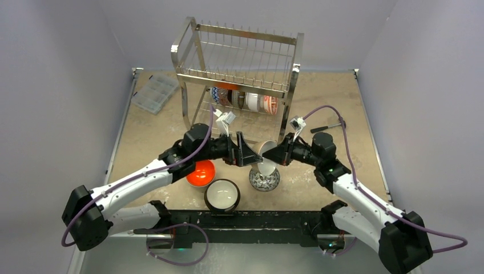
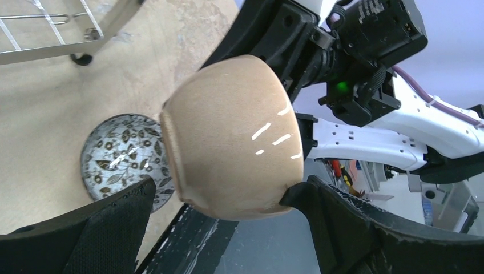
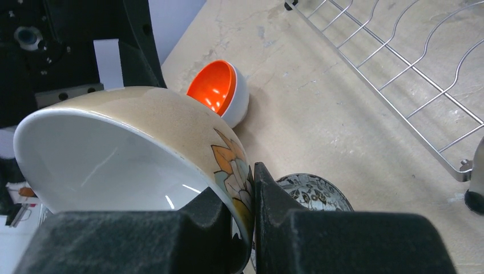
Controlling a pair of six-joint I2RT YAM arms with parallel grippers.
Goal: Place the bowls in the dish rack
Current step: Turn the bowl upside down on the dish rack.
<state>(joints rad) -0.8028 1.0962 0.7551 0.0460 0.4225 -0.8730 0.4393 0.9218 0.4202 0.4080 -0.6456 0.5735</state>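
I had the tan glazed ceramic bowl [image 1: 267, 154] with a white inside and a painted flower on its wall up in the air over the near middle of the worktop [image 1: 337, 108], tipped on its side. The right gripper [image 1: 274, 154] was clamped on its rim, one finger inside and one outside. The left gripper [image 1: 246, 150] stood spread wide with the bowl's rounded body between its fingers [image 2: 114, 228]. I could not tell whether either finger touched the glaze.

Directly beneath the held bowl sat a grey bowl with a dark leaf pattern inside [image 1: 264, 179], upright on the worktop. Just to its left, close to the near edge, stood a dark-rimmed round bowl with a white inside [image 1: 222, 195]. A bowl with an orange inside and white outside [image 1: 201, 173] stood upright beyond that one, partly under the left arm.

The tall two-tier steel wire dish rack [image 1: 240, 57] stood at the middle of the far edge. Its lower tier held a row of several bowls on edge [image 1: 245, 101], and its top tier showed only wires. A flat clear plastic compartment box [image 1: 154, 93] lay near the far left corner.
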